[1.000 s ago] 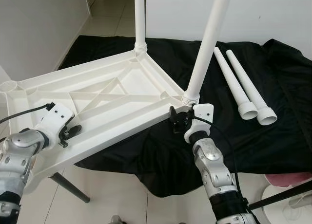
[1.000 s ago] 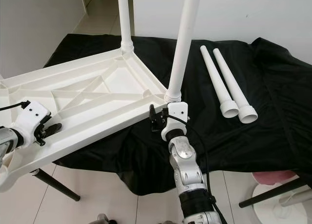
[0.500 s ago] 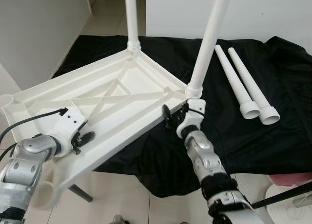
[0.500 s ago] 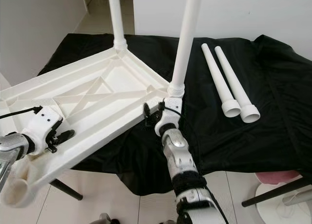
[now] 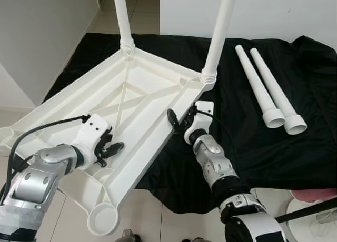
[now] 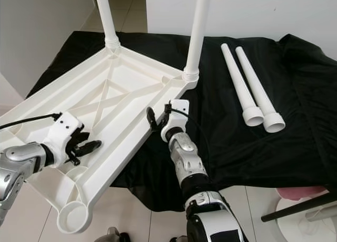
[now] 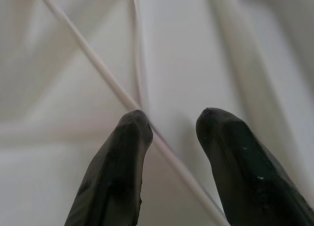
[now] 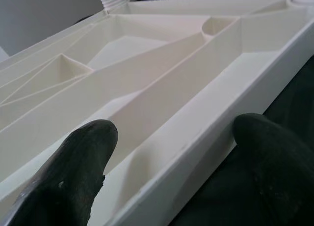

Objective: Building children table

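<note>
The right gripper (image 5: 179,122), jaws spread wide, is straddling the outer rim of the upturned white tabletop (image 5: 142,94) at centre frame; in the right wrist view one finger (image 8: 73,162) is sitting inside the ribbed underside and the other outside the rim, over the black cloth (image 5: 253,142). Whether the pads are actually pressing the plastic cannot be told.

At lower left of the head views the left gripper (image 5: 109,149) is reaching into the tabletop's underside, its jaws parted, and the left wrist view shows one fingertip (image 7: 130,132) lying against a thin diagonal rib while the other is standing clear of it.

The tabletop is lying legs-up and tilted, its far end resting on the cloth-covered surface in the upper middle of the frame, its near corner with an open leg socket (image 5: 102,219) hanging over the tiled floor (image 5: 158,221) at bottom left. Two fitted legs (image 5: 220,31) are rising from the far corners and running out of the top of the frame. Two loose legs (image 5: 266,89) are lying side by side on the cloth at upper right, well apart from both grippers.
</note>
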